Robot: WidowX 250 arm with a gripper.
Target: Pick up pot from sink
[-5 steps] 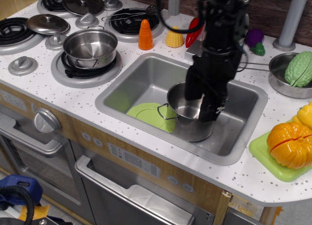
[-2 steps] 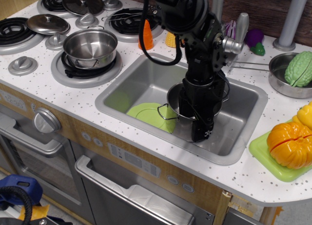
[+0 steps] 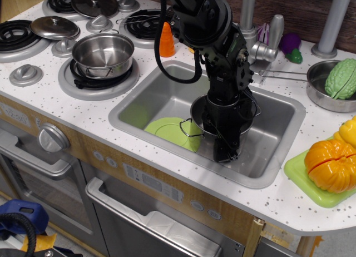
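Observation:
The tall shiny steel pot (image 3: 197,119) stands upright in the grey sink (image 3: 162,93), right of middle, with one wire loop handle (image 3: 187,128) showing on its left. My black gripper (image 3: 222,148) reaches down from above over the pot's near rim. One finger (image 3: 225,143) runs down the outside of the pot's front wall, almost to the sink floor. The other finger is hidden, so I cannot tell whether it is inside the pot or how far apart the jaws stand. The arm covers most of the pot.
A green plate (image 3: 166,129) lies on the sink floor left of the pot. A shallower steel pot (image 3: 103,52) sits on a burner at left. The faucet (image 3: 261,45) stands behind the sink. A pan with a green vegetable (image 3: 320,84) and an orange pumpkin (image 3: 332,165) are at right.
The gripper has come down from above the pot's opening and now reaches over its near rim. The arm was already over the sink. The pot has not moved.

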